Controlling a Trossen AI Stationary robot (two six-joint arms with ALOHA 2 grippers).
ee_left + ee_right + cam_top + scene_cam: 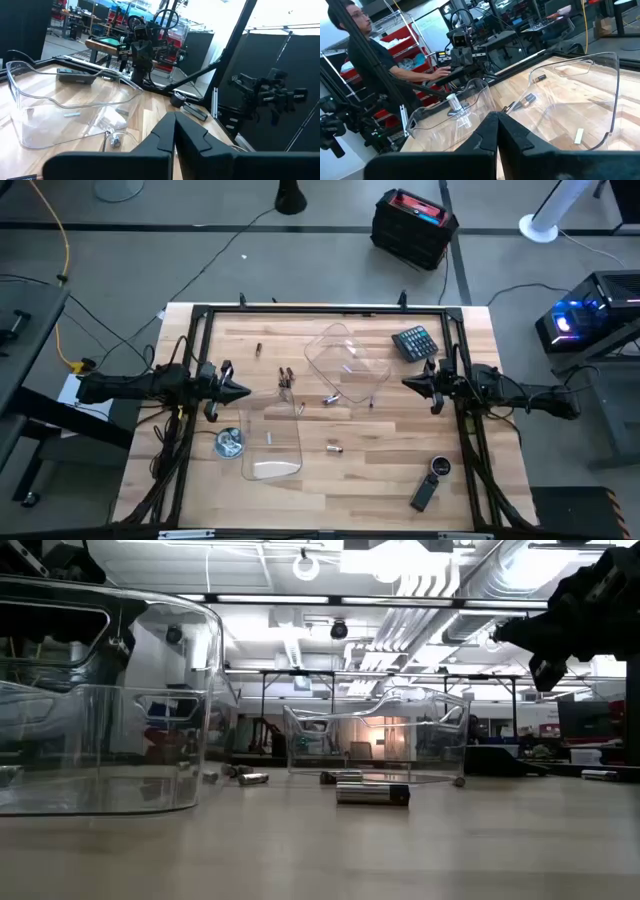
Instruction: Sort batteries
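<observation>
Bright, even room light from overhead, with glare in the level views.

From above, the table (330,480) is evenly lit and shadows under the arms are faint and short. In the low view, ceiling strip lights (400,590) burn out to white and the near clear tray (100,710) carries reflections; the arm there is a dark silhouette. In the left wrist view a window area (220,20) is overexposed. Both wrist views show their own fingers (495,135) dark, close and soft.

Overhead, table-level, two wrist views
</observation>
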